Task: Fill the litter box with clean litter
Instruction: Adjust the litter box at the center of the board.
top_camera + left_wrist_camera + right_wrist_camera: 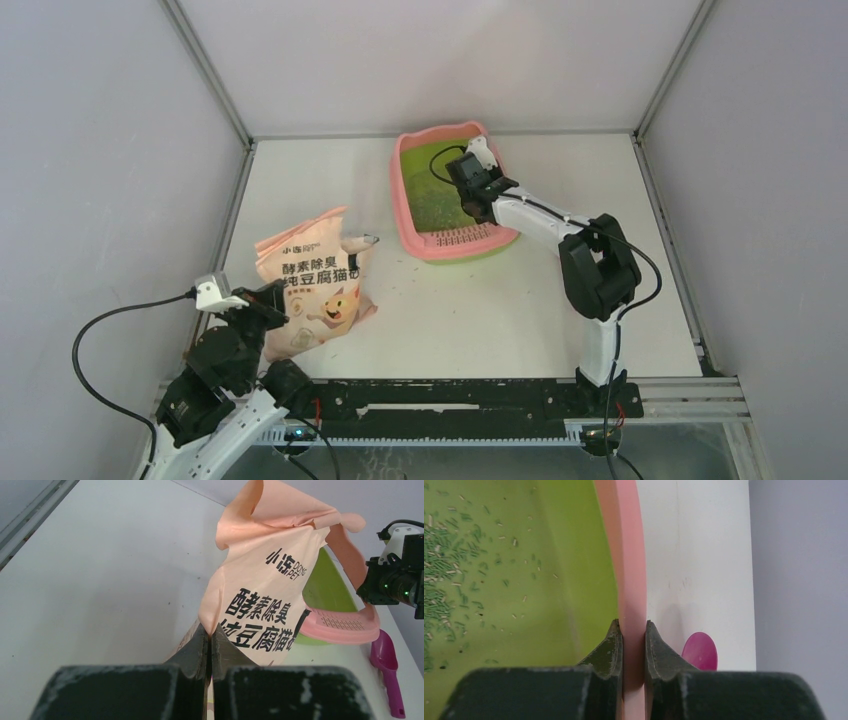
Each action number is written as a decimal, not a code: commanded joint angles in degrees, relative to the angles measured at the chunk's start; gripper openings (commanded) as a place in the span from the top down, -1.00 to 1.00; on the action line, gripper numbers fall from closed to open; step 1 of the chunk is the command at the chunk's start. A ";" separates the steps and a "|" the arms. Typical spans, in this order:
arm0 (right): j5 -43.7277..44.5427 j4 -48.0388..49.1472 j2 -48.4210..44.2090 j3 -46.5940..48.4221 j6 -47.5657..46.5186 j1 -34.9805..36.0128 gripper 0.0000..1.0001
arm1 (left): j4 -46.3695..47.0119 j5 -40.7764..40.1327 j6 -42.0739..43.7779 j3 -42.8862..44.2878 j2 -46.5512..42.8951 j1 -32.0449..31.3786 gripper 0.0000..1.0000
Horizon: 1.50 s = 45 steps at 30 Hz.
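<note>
Both jaws of right pincer (632, 627) clamp litter box (625, 555) rim.

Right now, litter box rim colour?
Pink; the litter box rim shows best in the right wrist view.

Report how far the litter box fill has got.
Done: some litter already lies in the green basin of the litter box. In hand: the right gripper has its jaws clamped on the pink rim; the left gripper pinches the bag. Left: much bare green shows, so more pouring seems needed.
</note>
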 commanded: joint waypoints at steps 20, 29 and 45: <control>1.30 4.95 0.08 -4.66 3.97 -2.11 1.00 | 7.43 -0.74 0.29 3.36 -13.13 0.16 1.00; 0.02 4.94 0.24 -5.55 4.75 -3.57 0.84 | 7.56 -0.76 0.63 3.78 -12.82 0.16 1.00; -2.22 6.98 -0.19 -5.11 2.15 -2.74 0.75 | 8.29 -0.58 0.80 3.56 -12.24 0.21 1.00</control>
